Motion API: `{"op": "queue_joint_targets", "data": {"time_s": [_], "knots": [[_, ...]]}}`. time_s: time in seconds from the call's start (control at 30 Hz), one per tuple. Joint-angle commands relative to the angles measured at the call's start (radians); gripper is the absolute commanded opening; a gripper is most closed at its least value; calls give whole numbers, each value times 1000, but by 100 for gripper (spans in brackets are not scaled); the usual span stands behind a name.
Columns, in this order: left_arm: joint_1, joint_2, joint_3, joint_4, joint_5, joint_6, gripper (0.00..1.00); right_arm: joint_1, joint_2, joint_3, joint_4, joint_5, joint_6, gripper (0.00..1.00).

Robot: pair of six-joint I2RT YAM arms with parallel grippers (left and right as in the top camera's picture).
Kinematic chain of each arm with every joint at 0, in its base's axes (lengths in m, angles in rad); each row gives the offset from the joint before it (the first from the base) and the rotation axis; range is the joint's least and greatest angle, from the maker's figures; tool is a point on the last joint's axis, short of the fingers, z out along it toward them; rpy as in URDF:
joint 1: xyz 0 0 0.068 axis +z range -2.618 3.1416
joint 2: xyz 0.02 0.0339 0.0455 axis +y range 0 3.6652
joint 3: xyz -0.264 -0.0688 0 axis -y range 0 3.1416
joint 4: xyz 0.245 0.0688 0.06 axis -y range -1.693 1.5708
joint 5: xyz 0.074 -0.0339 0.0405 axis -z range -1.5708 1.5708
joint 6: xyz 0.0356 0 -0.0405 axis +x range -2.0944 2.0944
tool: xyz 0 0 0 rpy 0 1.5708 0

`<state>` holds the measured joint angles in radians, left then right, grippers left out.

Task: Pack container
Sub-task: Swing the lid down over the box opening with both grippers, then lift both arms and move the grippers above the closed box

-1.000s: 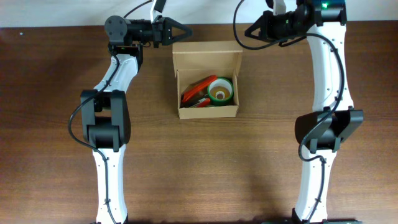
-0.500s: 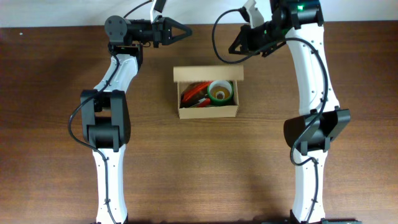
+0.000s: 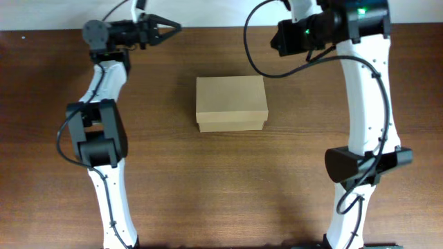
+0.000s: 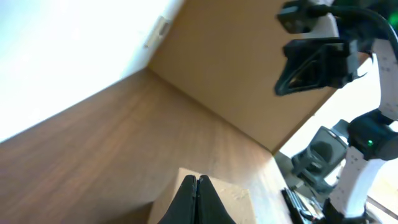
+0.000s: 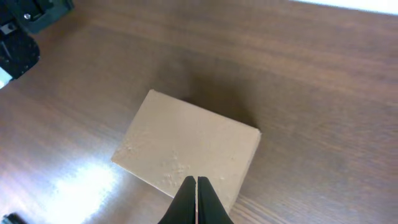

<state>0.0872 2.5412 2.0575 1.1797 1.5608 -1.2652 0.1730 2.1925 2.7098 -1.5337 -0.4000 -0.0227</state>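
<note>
Brown wooden table (image 3: 228, 180) carries, from the left, the left gripper (image 4: 198, 190) pinched closed and empty at the far edge, then the cardboard box (image 3: 231, 104) at mid-table, closed up. The right gripper (image 5: 196, 190), also pinched closed and empty, hangs beyond it to the right. Both seem to stand clear because the packing looks done. A second ago the box gaped open, and the left arm has since swung further left.

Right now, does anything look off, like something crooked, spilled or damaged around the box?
Nothing stands out. The box is closed with its lid flat, sits square to the table edge and shows no dents or tears. The left gripper and right gripper are shut, both apart from it.
</note>
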Motion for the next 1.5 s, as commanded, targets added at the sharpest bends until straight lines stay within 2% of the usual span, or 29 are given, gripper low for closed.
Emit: {"op": "queue_joint_targets", "data": {"time_s": [0.0,0.27,0.43,0.63,0.77,0.9,1.0,1.1,1.2,1.23,1.27,1.3,1.37,1.43,1.47], "knots": [[1,-46,44,5,12,-33,4,13,-16,12,0,46,12,4],[2,-46,193,-133,9,-60,7,32,-16,12,7,46,31,4],[14,-46,358,-320,12,-62,8,37,-24,13,9,46,31,4],[60,-46,472,-389,11,-36,12,37,-31,13,12,46,39,4],[80,-46,501,-541,-37,-62,12,37,-34,13,15,46,43,4],[79,-47,542,-624,-107,-84,13,37,-34,13,16,46,50,4],[80,-47,564,-756,-169,-30,14,37,-34,13,16,46,50,4],[79,-47,575,-942,-300,31,14,36,-34,13,18,47,50,4],[79,-53,600,-1243,-407,236,18,35,-34,13,23,47,50,4],[79,-55,620,-1405,-467,362,25,35,-34,13,26,47,50,4],[79,-60,642,-1569,-542,473,100,35,-34,13,26,47,50,4],[76,-65,677,-1785,-670,632,100,35,-34,13,27,47,50,4],[63,-73,730,-2039,-909,832,100,35,-34,13,27,58,50,4],[36,-77,783,-2203,-1103,994,100,35,-34,13,29,84,50,4],[24,-77,801,-2245,-1147,1044,100,35,-34,13,30,91,50,4]]}}
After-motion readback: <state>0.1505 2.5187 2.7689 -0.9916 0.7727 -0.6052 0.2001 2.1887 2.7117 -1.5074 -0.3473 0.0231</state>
